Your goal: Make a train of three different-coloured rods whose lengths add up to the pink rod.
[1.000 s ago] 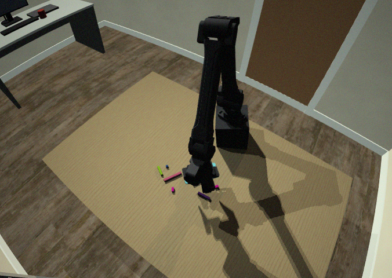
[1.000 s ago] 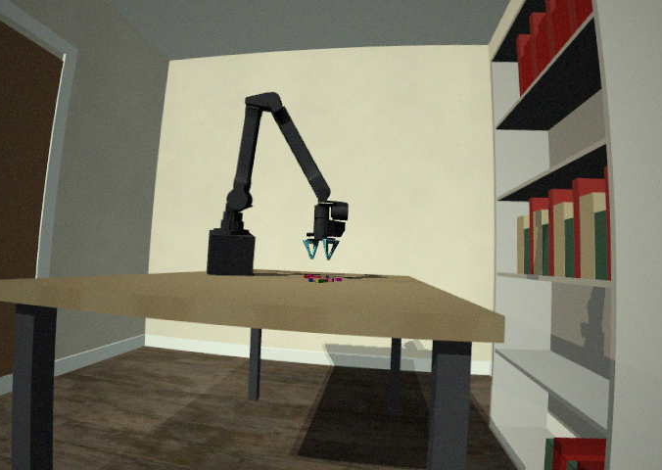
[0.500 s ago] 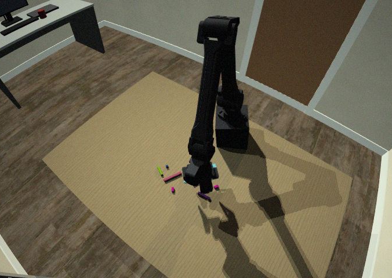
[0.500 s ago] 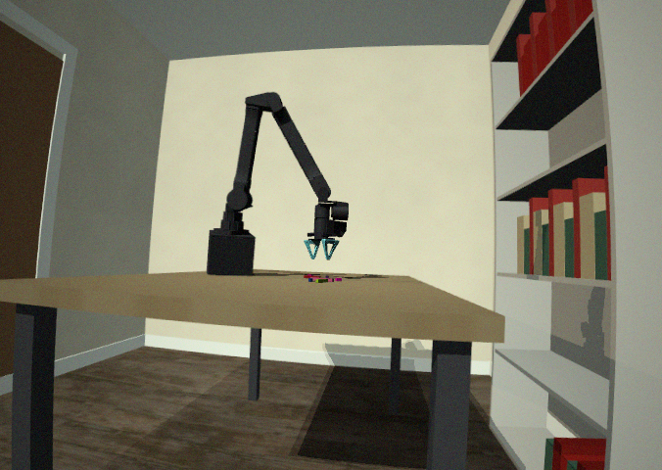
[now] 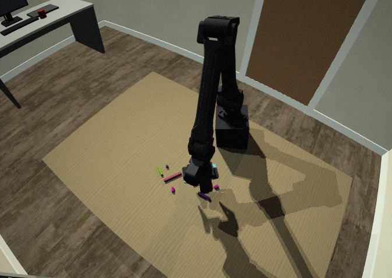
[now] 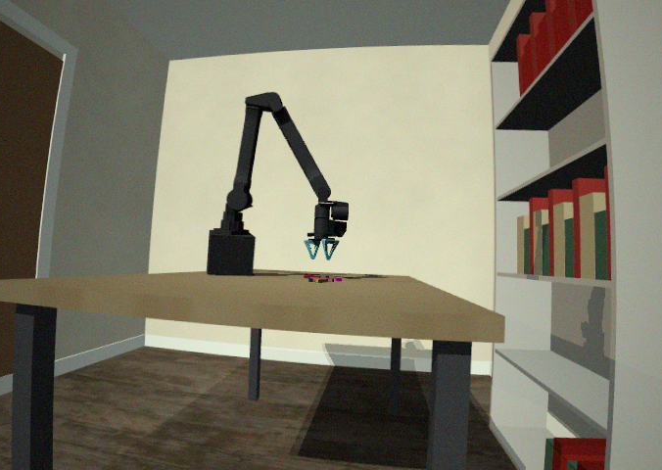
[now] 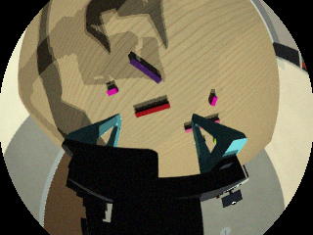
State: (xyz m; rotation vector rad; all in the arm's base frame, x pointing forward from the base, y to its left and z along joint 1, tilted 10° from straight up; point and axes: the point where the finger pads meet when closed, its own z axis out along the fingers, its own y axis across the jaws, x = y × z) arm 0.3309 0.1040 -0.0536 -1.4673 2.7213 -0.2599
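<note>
My gripper point(image 6: 320, 258) point(image 7: 156, 117) is open and empty, above the table. The red rod point(image 7: 153, 111) shows between and just beyond the fingertips in the wrist view; the arm hides it in the top view. The purple rod point(image 5: 204, 196) point(image 7: 148, 71) lies beyond it, turned another way. One magenta rod point(image 5: 216, 186) point(image 7: 112, 91) lies near the red rod, another magenta rod point(image 5: 172, 189) point(image 7: 213, 101) on the other side. The pink rod point(image 5: 172, 176) point(image 7: 189, 128) is partly behind a finger in the wrist view. The lime rod point(image 5: 160, 171) and blue rod point(image 5: 167, 166) lie near it. All lie apart.
The arm's base block point(image 5: 232, 137) point(image 6: 230, 252) stands on the table point(image 5: 104, 157) point(image 6: 120, 294), behind the rods. The arm's shadow falls across the purple rod's area. A desk point(image 5: 81, 9) and a bookshelf point(image 6: 553, 277) stand away from the table.
</note>
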